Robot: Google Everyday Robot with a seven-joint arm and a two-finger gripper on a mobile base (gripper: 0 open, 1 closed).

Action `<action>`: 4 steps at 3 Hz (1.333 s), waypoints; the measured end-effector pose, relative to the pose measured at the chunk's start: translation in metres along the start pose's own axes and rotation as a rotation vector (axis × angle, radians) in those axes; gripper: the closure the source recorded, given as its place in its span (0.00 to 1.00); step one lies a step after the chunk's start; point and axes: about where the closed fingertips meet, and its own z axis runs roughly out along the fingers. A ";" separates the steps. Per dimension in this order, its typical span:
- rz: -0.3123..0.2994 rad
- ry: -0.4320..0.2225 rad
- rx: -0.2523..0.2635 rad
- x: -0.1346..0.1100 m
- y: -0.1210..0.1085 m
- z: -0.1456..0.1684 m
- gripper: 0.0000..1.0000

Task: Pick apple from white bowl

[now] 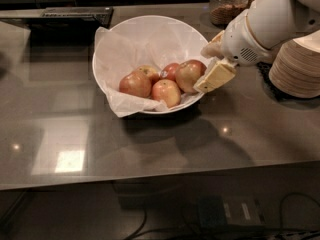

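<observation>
The white bowl, wide and lined with crinkled white paper, stands on the dark counter. Several apples lie in it. The apple, the largest, dull red with a yellow-green blush, lies at the bowl's right side. My gripper comes in from the right on a white arm and is open. Its near fingertip is over the bowl's right rim, right beside the apple. The far finger is behind, above the rim. I cannot tell whether a finger touches the apple.
Smaller red-yellow apples lie left of the big one. A stack of beige paper bowls stands at the right. A glass jar stands behind the arm. A dark tray lies at the back left.
</observation>
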 end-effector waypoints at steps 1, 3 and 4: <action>-0.002 -0.017 -0.012 -0.003 0.000 0.006 0.34; -0.016 -0.057 -0.076 -0.015 0.004 0.027 0.32; -0.012 -0.071 -0.115 -0.017 0.006 0.039 0.30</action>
